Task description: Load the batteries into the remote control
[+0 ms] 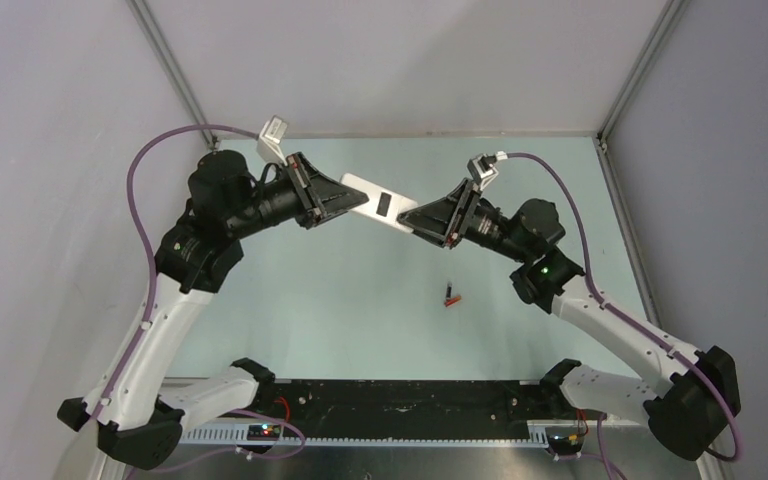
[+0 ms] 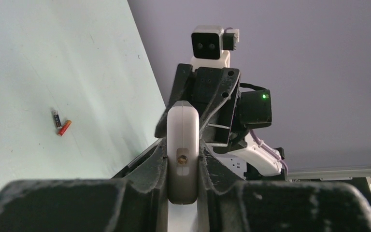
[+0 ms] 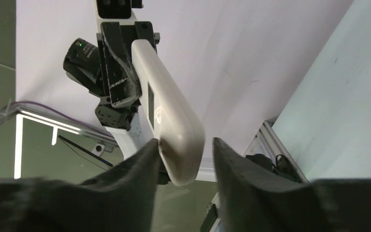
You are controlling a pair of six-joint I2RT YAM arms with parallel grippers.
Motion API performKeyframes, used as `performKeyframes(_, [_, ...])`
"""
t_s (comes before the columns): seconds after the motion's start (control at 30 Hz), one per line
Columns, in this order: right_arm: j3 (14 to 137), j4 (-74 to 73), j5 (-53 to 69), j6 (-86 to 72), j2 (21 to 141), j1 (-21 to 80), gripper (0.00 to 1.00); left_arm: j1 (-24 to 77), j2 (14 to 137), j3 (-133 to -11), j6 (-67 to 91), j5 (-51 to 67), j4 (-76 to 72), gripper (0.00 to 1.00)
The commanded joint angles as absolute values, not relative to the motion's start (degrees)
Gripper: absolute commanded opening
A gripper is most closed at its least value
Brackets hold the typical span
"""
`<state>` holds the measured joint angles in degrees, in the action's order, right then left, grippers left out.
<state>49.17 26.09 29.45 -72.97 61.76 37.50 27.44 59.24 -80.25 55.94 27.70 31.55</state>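
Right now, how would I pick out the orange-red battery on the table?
On the pale green table, look in the top view below the raised remote control. Two tiny batteries lie close together there; yours is the orange-red battery, nearer the arm bases, not the dark battery beside it.

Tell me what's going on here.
The small flat white remote control is held in the air between both arms. The left jaws are clamped on one end; the right jaws straddle the other end, with a gap on one side. The two tiny batteries, one dark and one orange-red, lie on the pale green table, not yet loaded.
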Motion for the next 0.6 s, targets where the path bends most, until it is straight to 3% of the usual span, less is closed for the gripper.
performKeyframes(0.0, [49.3, 31.7, 30.9, -74.5, 63.2, 36.6, 0.55, 27.0, 58.6, -79.9, 57.9, 31.0, 28.4, 0.00])
performKeyframes(0.13, [49.3, 34.6, 31.0, -76.6, 65.0, 36.0, 0.56, 27.0, 58.6, -79.1, 58.1, 31.7, 27.9, 0.00])
performKeyframes(0.57, [48.5, 36.2, 34.1, -76.6, 67.2, 35.0, 0.21, 23.4, 57.5, -76.8, 59.8, 32.1, 26.4, 0.00])
